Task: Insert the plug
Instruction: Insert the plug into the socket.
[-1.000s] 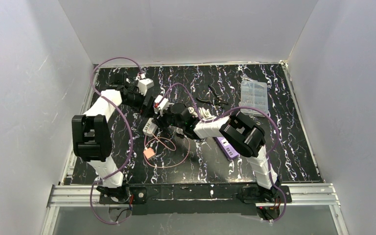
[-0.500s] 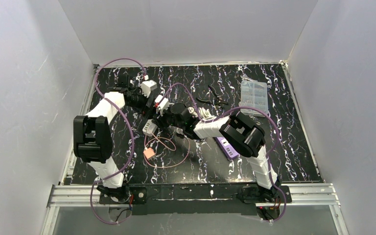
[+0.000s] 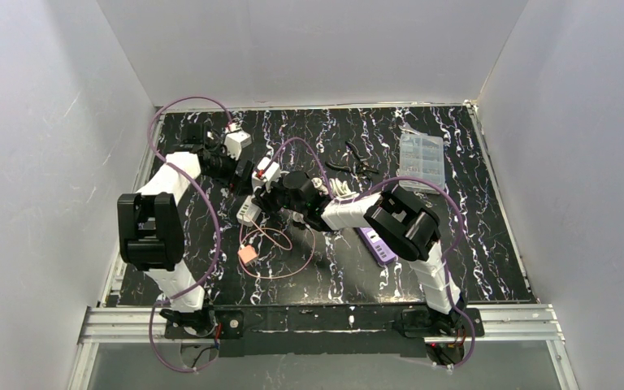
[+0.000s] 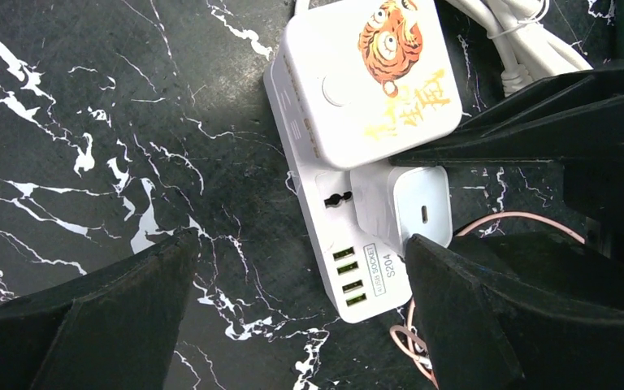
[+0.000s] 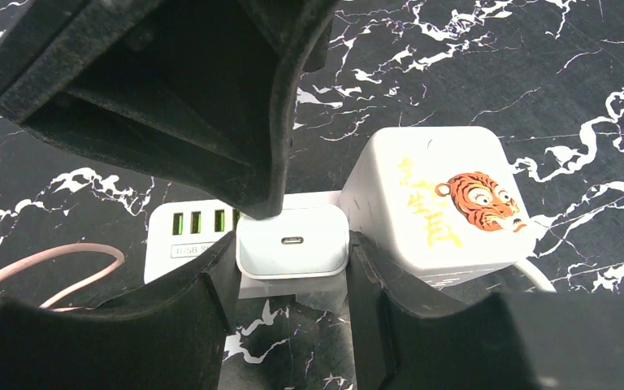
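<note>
Overhead and wrist views of two arms meeting over the left-centre of the black, white-veined counter (image 3: 471, 244). We see the right claw (image 5: 291, 272) closed on the plug (image 5: 292, 242), a small white charger with one slot-shaped port on its outer face. The claw's two black fingers (image 5: 195, 317) press the plug's opposite sides. The plug sits on the top face of the white strip (image 4: 349, 284), between the row of green ports and the tiger cube (image 5: 439, 207). The cube is a white block printed with an orange tiger and gold characters, and it occupies the strip's other end. In the left wrist view a free socket shows on the strip just beside the plug; we cannot tell whether the pins are fully seated. The left claw (image 4: 296, 252) hangs above the strip with its jaws spread wide, gripping nothing, one finger appearing on each side of the strip in its own view. A pink cable (image 5: 49, 268) loops on the counter near the strip's port end. In the overhead view it lies beside an orange block (image 3: 247, 253), nearer the arm bases. A coiled white cord (image 4: 520, 49) lies beside the tiger cube. Well apart, to the right, we note a purple bar (image 3: 376, 244) partly hidden by the right arm, black pliers (image 3: 353, 167), and a clear box (image 3: 420, 158) towards the far right corner
</note>
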### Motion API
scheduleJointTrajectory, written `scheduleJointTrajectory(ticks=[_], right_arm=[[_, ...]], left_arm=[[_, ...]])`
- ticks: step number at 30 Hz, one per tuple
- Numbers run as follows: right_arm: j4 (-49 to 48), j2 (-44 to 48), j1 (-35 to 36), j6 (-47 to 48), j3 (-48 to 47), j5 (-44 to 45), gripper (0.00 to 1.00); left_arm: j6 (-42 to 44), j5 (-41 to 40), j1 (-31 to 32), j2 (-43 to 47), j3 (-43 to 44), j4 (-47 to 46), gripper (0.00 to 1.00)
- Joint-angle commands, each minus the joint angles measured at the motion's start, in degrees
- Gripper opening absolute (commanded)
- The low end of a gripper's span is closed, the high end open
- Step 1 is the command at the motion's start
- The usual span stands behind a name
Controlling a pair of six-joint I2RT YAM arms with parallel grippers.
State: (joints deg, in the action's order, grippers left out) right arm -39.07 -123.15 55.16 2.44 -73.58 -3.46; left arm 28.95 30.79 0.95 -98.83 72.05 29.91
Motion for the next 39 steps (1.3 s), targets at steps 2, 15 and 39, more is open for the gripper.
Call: scheduleJointTrajectory(ticks=[2,15,39], right_arm=[[7.6,-2.5,-0.1,-4.7,1.2,-0.3,0.07],[7.0,-0.3,-0.1,-6.2,2.1,-0.6,0.83],[14.7,22.0,-1.3,-12.4,8.9,1.6,0.47]], left_arm=[[1.8,-3.5,1.8,0.4,-1.2,-0.7,0.98],[3.8,-9.5,2.8,-0.8,-3.1,-2.5,0.98],[-2.3,-4.5,2.7,1.1,1.5,0.9,0.98]])
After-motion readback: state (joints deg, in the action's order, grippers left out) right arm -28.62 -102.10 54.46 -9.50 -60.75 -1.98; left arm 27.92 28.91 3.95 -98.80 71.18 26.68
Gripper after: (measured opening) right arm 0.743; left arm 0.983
